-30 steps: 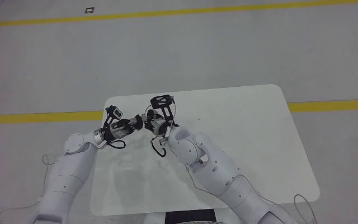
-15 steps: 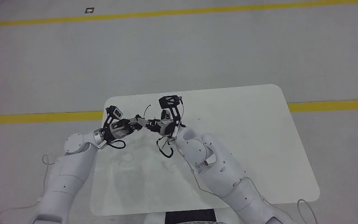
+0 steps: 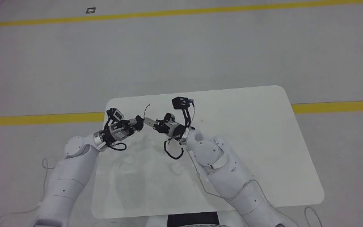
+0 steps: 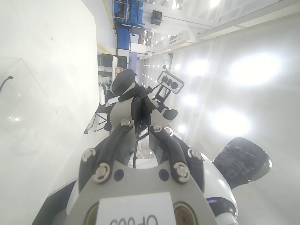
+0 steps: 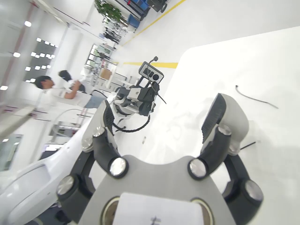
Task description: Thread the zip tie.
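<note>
My left gripper is shut on a thin black zip tie above the table's left part. In the right wrist view that zip tie rises from the left gripper, its head end up and a pointed tail sticking out below. In the left wrist view the black strap lies pinched across my left gripper. My right gripper faces it, a short gap away. In its own view the right gripper is open and holds nothing.
The white table has rounded corners and much free surface to the right. A loose black zip tie lies on it beyond the right gripper, and another thin black piece pokes out beside one finger.
The two grippers were together a second ago. The right gripper has since drawn back to the right, leaving the zip tie in the left gripper, which has barely moved.
</note>
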Controlling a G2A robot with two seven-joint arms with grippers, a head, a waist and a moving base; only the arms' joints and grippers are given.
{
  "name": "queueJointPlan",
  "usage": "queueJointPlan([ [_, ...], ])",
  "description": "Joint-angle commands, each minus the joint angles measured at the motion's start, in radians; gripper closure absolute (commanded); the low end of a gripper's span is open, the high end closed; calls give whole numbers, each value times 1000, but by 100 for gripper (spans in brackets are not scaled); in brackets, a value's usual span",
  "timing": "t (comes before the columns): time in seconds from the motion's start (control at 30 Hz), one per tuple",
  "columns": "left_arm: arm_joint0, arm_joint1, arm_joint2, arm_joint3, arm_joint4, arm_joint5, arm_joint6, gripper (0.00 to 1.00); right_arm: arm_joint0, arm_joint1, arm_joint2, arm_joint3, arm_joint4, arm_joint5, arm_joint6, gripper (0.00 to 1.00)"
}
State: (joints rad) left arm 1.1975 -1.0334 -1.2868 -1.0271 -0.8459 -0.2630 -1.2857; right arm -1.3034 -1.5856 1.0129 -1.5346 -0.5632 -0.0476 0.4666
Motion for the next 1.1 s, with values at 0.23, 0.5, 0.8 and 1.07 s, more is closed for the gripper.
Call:
queueJointPlan([
  [0.23,-10,-4,-10,43,-116,43,-62,100,18,9,64,102,374,-196,122,0],
  [0.5,-44,-13,11,96,-148,50,-81,100,84,-1,57,256,661,-252,207,0],
  [0.8,-34,-16,18,70,-157,73,-52,100,72,-2,47,251,699,-236,206,0],
  [1.07,-18,-20,11,35,-233,85,-104,100,103,-13,28,329,998,-197,335,0],
])
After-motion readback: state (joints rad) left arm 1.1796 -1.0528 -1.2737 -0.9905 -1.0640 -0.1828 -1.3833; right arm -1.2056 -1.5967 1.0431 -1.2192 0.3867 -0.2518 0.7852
